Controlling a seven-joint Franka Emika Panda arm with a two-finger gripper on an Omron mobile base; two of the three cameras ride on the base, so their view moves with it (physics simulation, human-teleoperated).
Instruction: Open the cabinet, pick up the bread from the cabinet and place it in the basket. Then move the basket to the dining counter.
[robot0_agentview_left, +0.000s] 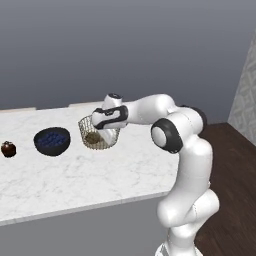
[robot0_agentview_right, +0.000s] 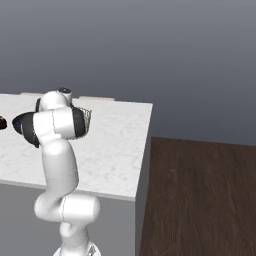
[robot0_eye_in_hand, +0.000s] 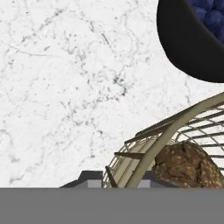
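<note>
On the dining counter (robot0_agentview_left: 115, 170), gripper (robot0_eye_in_hand: 124, 179) astride basket (robot0_agentview_left: 98, 134) rim, seemingly nearly closed (bread (robot0_eye_in_hand: 186, 166) inside); grip unclear.

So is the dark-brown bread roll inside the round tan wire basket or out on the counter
Inside. The small dark-brown bread roll lies on the bottom of the round tan wire basket, seen through its wires in the hand view.

Glossy white rounded arm (robot0_agentview_left: 187, 165), dark grey joint caps, dark band at wrist, bulbous segments.
</note>
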